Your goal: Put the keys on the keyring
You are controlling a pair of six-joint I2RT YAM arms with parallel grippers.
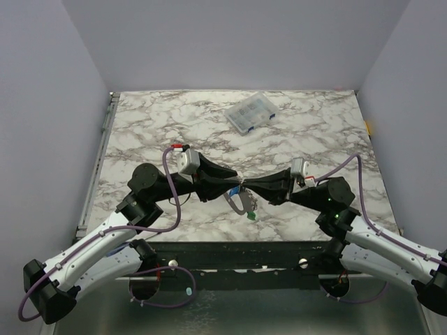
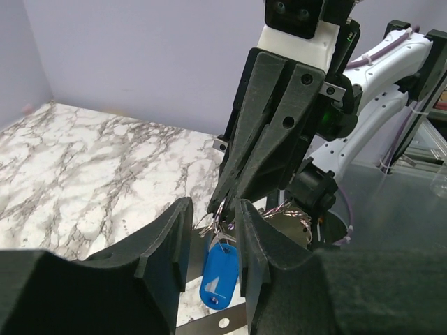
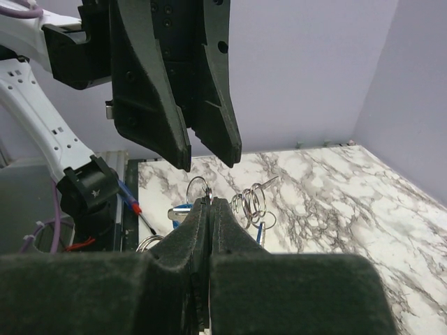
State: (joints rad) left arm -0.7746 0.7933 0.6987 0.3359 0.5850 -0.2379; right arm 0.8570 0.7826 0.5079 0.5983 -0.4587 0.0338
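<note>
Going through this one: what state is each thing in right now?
left gripper, open, fingers either side of the blue key.
right gripper, shut on the keyring.
keyring, held up, pinched by the right gripper.
blue key, hanging below the keyring.
green key, lowest of the bunch; attachment unclear.
clear box, apart from both arms; lid looks shut.

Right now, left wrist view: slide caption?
Right pincer pinches the keyring inside the open left pincer, blue key dangling below.

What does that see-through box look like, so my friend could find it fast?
Start at the marble table and look to its far side, beyond the robot arms. The clear plastic compartment box lies there alone, slightly right of the middle, turned at a slant. Nothing else is see-through with little sections inside.
</note>
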